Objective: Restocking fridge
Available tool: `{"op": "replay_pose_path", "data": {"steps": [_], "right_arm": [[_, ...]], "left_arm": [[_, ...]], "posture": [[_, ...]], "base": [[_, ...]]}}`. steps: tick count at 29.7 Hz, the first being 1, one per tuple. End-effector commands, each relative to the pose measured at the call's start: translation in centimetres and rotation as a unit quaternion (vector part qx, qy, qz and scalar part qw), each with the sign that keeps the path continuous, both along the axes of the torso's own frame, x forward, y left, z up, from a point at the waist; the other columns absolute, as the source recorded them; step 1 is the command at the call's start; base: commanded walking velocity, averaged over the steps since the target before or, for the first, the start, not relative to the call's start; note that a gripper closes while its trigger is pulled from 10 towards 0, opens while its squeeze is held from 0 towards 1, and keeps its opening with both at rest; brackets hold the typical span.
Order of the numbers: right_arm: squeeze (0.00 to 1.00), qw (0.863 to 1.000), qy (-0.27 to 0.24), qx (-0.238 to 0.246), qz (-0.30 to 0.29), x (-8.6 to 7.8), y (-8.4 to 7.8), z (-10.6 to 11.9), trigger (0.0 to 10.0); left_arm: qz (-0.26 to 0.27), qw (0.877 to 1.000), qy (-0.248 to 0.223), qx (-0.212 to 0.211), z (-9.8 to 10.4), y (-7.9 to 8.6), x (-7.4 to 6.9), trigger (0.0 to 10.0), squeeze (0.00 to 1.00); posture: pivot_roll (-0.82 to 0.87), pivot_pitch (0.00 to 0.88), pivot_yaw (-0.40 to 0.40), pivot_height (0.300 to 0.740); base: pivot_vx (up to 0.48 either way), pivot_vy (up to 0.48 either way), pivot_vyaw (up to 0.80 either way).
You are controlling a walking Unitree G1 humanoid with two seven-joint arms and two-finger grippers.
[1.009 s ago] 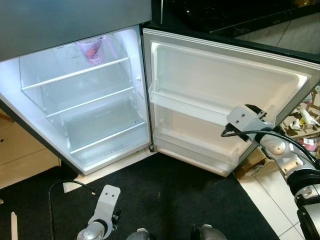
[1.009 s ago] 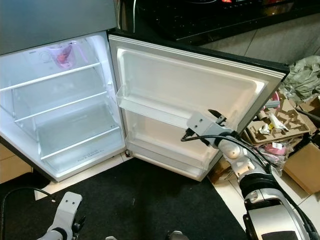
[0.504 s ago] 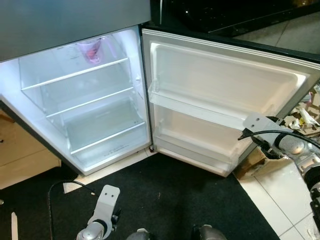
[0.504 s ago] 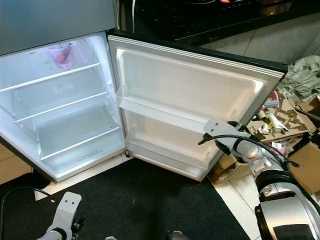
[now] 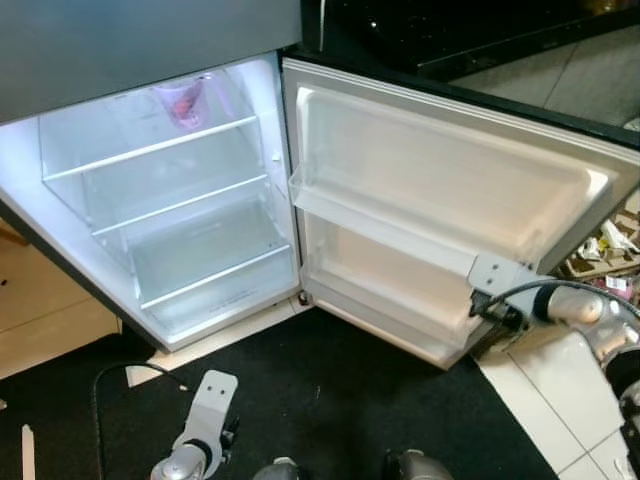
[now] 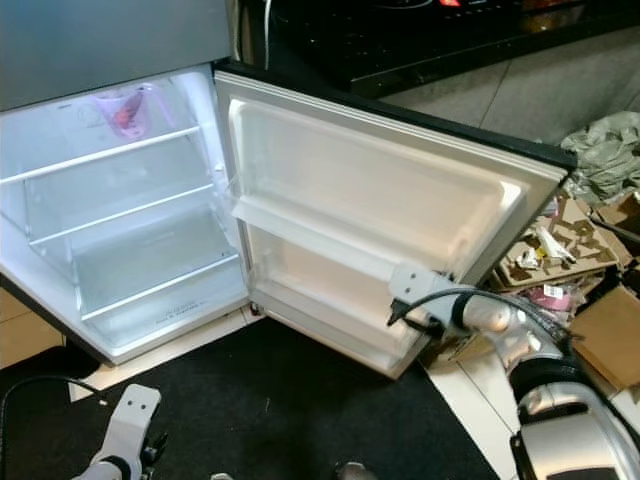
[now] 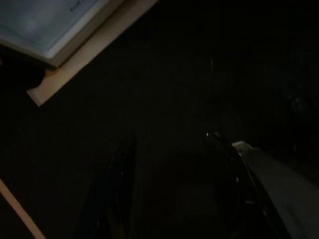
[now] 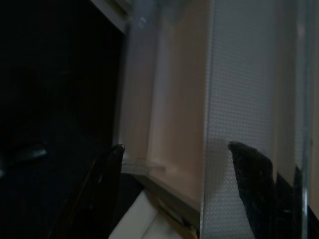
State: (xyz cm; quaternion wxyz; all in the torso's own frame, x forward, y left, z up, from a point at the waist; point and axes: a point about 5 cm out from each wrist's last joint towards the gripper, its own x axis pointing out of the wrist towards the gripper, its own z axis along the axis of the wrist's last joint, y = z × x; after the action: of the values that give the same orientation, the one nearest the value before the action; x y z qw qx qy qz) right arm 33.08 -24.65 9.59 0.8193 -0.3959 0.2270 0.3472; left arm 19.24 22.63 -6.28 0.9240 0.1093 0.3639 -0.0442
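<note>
The fridge [image 5: 170,200] stands open and lit, its glass shelves bare except for a pink-and-clear container [image 5: 183,100] on the top shelf. The door [image 5: 440,190] swings out to the right, with empty door racks [image 5: 380,225]. My right gripper [image 5: 488,304] is at the door's lower outer edge. In the right wrist view it [image 8: 176,146] is open, with the door's edge [image 8: 239,74] between the fingers. My left arm hangs idle low over the black mat. Its gripper [image 7: 171,135] is open in the dark left wrist view.
A black mat [image 5: 340,400] covers the floor before the fridge, with a black cable [image 5: 110,385] on its left. Cardboard and litter [image 6: 560,250] pile up right of the door on white tiles. A dark counter [image 5: 450,30] runs behind the door.
The door has swung partway toward the fridge. My right gripper moved down and left along with the door's outer edge. The left arm stayed still.
</note>
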Motion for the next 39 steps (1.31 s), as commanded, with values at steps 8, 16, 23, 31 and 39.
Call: {"op": "replay_pose_path", "data": {"steps": [8, 16, 23, 31, 39], "right_arm": [[0.00, 0.941, -0.198, 0.225, 0.160, -1.3, 7.5, 13.4, 10.0], [0.00, 0.843, -0.324, 0.302, 0.304, -6.9, 10.5, 24.5, 10.0], [0.00, 0.843, -0.382, 0.302, 0.230, -6.9, 8.0, 26.8, 10.0], [0.00, 0.748, -0.580, 0.250, -0.205, -3.0, -4.1, 29.2, 10.0], [0.00, 0.761, -0.503, 0.136, -0.387, -1.6, -11.5, 22.6, 10.0]], "left_arm": [[-0.005, 1.000, 0.018, 0.013, -0.3, 0.9, -0.9, 10.0, 0.00], [-0.013, 1.000, 0.019, 0.012, -0.3, 0.5, -0.8, 10.0, 0.00], [-0.012, 1.000, 0.020, 0.010, -0.4, 0.4, -0.8, 10.0, 0.00], [-0.010, 1.000, 0.023, 0.011, -0.5, 0.5, -1.1, 10.0, 0.00], [-0.010, 1.000, 0.023, 0.009, -0.6, 0.3, -1.1, 10.0, 0.00]], "posture": [[-0.08, 0.163, 0.024, 0.727], [-0.08, 0.160, 0.023, 0.727], [-0.08, 0.164, 0.018, 0.727], [-0.08, 0.169, 0.015, 0.727], [-0.09, 0.169, 0.013, 0.727]], "base": [[0.000, 0.000, 0.00], [0.000, 0.000, 0.00], [0.000, 0.000, 0.00], [0.000, 0.000, 0.00], [0.000, 0.000, 0.00]]}}
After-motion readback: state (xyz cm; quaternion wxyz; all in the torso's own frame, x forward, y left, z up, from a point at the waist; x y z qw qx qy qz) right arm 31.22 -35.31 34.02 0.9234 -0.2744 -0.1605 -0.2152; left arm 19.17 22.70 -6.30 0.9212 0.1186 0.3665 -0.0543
